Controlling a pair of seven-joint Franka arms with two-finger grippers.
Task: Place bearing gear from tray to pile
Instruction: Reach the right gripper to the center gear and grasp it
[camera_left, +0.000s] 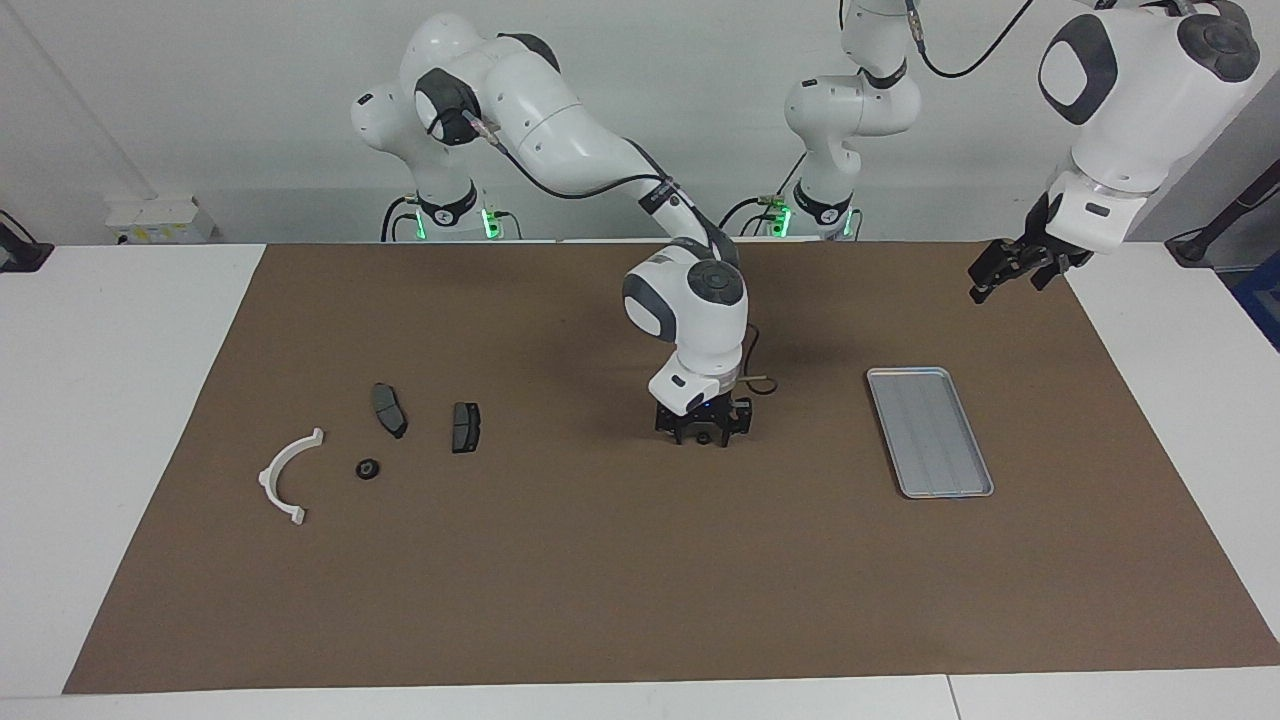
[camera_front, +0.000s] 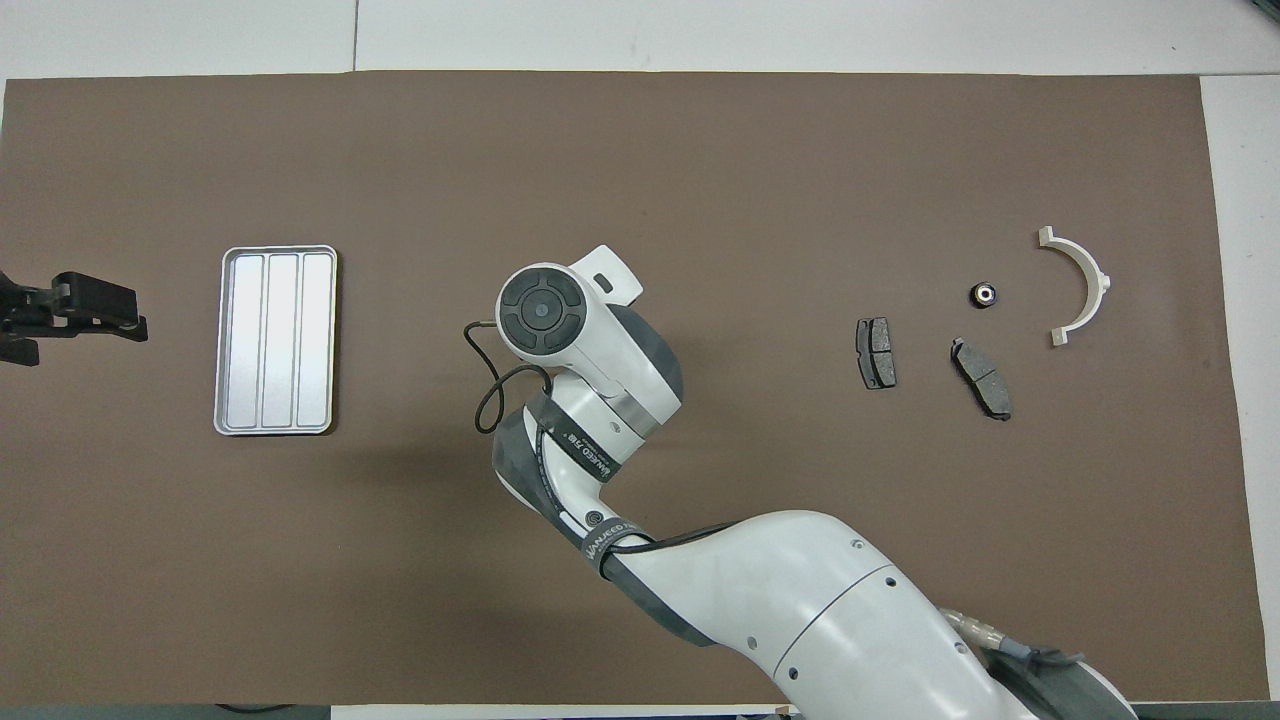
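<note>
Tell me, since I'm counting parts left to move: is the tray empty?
Empty. The tray shows only its bare ribbed floor in both views.

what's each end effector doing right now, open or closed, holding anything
Left end effector: open, holding nothing, in the air near the tray.
Right end effector: low at mid-mat around a small dark part; open, holding nothing yet; whether it is closing cannot be told.

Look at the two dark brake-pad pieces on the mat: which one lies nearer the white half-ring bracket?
The slanted pad, nearer the robots. It lies close beside the white half-ring bracket, while the other pad sits toward the mat's middle.
</note>
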